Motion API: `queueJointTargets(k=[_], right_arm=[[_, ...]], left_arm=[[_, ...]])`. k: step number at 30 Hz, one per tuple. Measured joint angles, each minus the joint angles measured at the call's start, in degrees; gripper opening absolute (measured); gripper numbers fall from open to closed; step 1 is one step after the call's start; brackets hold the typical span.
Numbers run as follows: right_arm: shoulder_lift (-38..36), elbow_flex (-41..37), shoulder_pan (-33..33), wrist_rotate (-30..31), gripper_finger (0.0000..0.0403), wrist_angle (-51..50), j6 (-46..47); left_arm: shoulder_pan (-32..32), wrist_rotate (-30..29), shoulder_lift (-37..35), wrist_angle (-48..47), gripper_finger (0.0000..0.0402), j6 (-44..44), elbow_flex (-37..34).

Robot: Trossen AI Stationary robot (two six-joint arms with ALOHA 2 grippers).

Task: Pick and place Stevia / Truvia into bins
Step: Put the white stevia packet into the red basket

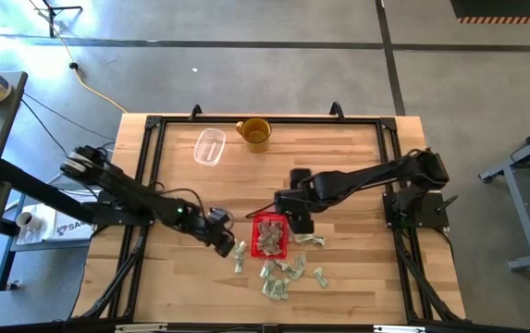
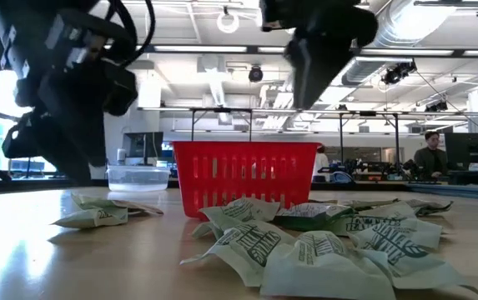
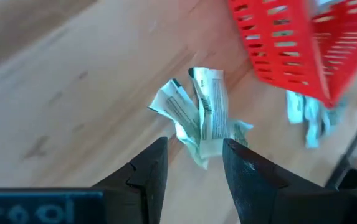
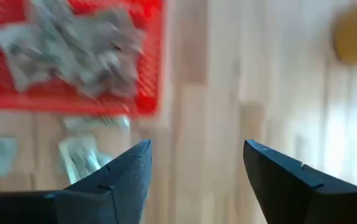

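The left gripper (image 3: 194,171), jaws parted and empty, hangs nearest two crumpled Stevia packets (image 3: 198,115) lying straight ahead, long axes pointing away, on the desk (image 1: 338,166) beside the red bin (image 1: 269,235). Right gripper (image 4: 194,165) gapes empty, probably just beyond the bin.

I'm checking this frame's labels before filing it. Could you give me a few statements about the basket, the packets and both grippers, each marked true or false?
1. The red basket already holds packets. True.
2. The left gripper is shut on a packet. False: its jaws are open, with crumpled packets lying on the table just ahead.
3. The right gripper is open and empty. True.
4. All packets are in the basket. False: loose packets lie on the table beside it.
5. The mug stands inside the basket. False: it stands apart, near the table's far edge.
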Motion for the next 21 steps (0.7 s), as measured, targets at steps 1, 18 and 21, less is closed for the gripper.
queueJointTargets(k=[1, 18, 21], right_arm=[[-0.6, 0.0, -0.1, 0.6, 0.0244, -1.5, 1.6], [-3.0, 0.0, 1.2, 5.6, 0.0244, -3.2, 11.9], [-3.0, 0.0, 1.2, 5.7, 0.0244, -3.2, 12.0]], left_arm=[[0.0, 0.1, 1.5, -1.0, 0.0187, -1.5, 1.4], [0.9, -1.5, 11.2, -20.8, 0.0202, -13.0, 15.4], [0.9, -2.7, 11.3, -22.5, 0.0188, -13.0, 16.2]])
